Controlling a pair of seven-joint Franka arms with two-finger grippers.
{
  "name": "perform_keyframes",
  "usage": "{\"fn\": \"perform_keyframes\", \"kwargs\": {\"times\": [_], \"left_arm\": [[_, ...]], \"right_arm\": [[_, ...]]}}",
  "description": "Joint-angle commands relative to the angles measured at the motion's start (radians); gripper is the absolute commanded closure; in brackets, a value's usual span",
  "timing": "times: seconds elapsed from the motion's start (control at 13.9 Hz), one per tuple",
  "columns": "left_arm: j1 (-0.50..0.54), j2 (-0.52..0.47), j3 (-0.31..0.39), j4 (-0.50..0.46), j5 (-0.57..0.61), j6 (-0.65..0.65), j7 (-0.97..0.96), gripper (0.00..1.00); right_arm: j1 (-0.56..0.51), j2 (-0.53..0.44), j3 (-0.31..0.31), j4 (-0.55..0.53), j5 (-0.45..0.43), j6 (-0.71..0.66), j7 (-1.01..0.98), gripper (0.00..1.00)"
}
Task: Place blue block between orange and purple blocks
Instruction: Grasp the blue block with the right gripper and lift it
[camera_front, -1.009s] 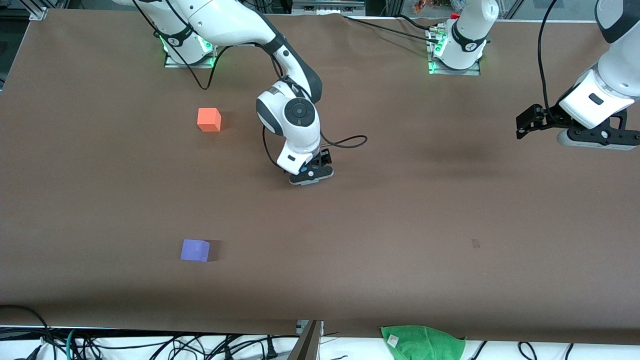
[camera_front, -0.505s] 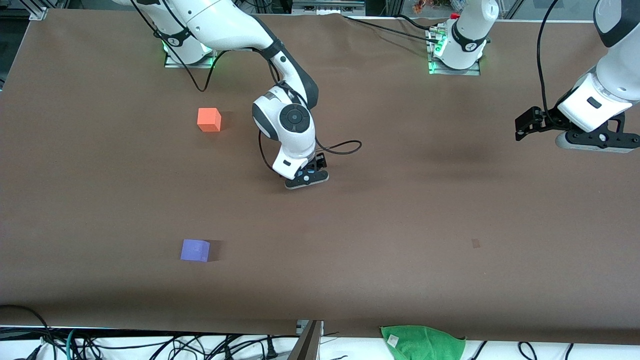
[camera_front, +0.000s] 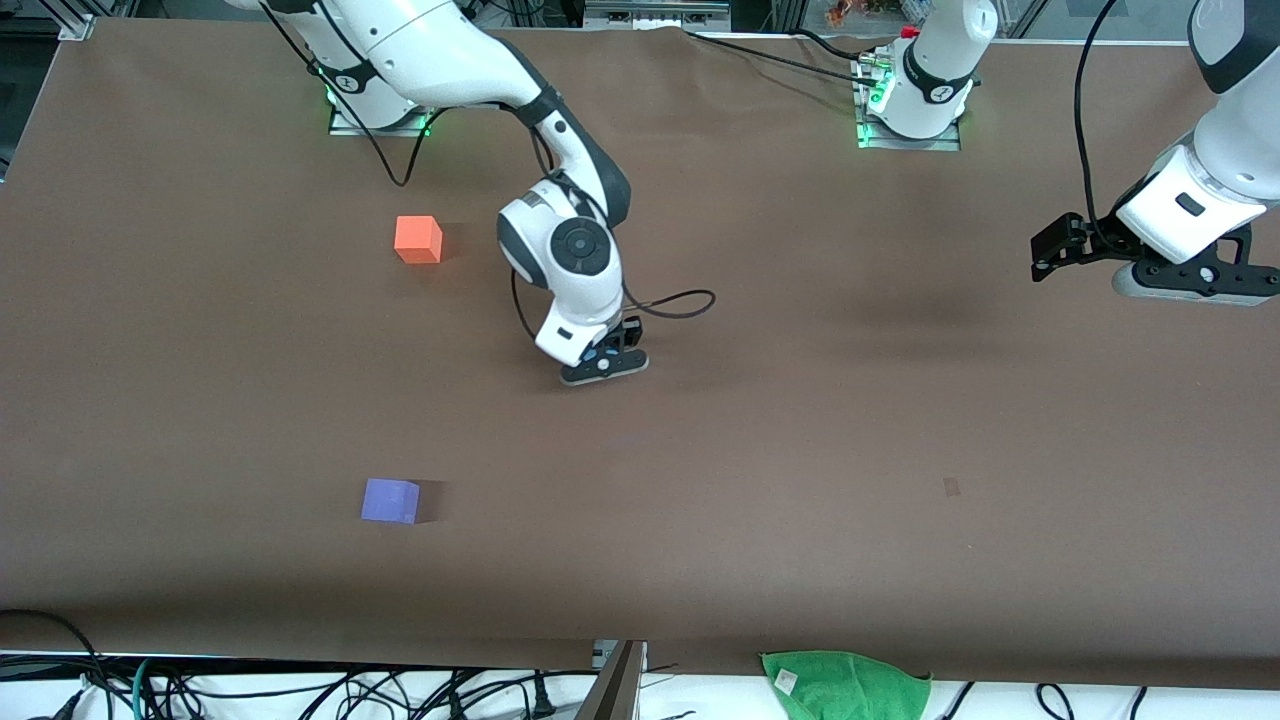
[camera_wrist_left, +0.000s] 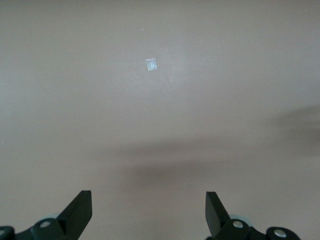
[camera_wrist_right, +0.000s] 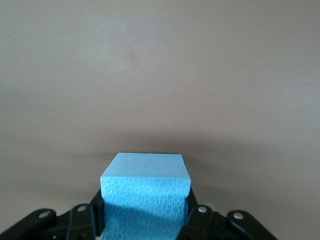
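Note:
My right gripper hangs low over the middle of the table, shut on the light sky-blue block. In the right wrist view the block fills the gap between the jaws of the right gripper. In the front view the hand hides nearly all of the block. The orange block sits toward the right arm's end, near the bases. The violet-purple block sits nearer the front camera, roughly in line with the orange one. My left gripper is open and empty, held up over the left arm's end of the table.
The brown table cover is bare between the blocks. A small pale mark lies on it, also in the left wrist view. A green cloth and cables lie off the table's front edge.
My right gripper has shifted a little toward the right arm's end of the table and closed on the blue block. The left arm held still.

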Motion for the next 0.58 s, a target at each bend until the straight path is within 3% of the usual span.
{"fn": "perform_keyframes", "kwargs": {"times": [0.0, 0.22, 0.5], "left_arm": [[0.005, 0.014, 0.000, 0.031, -0.022, -0.024, 0.002, 0.00], [0.014, 0.014, 0.000, 0.030, -0.022, -0.024, 0.010, 0.00], [0.014, 0.015, 0.000, 0.031, -0.020, -0.024, 0.014, 0.00]], "right_arm": [[-0.093, -0.107, 0.007, -0.023, 0.005, -0.113, -0.053, 0.65], [-0.216, -0.220, -0.016, -0.178, 0.005, -0.097, -0.112, 0.64], [-0.294, -0.336, -0.077, -0.484, 0.005, 0.162, -0.228, 0.64]]}}
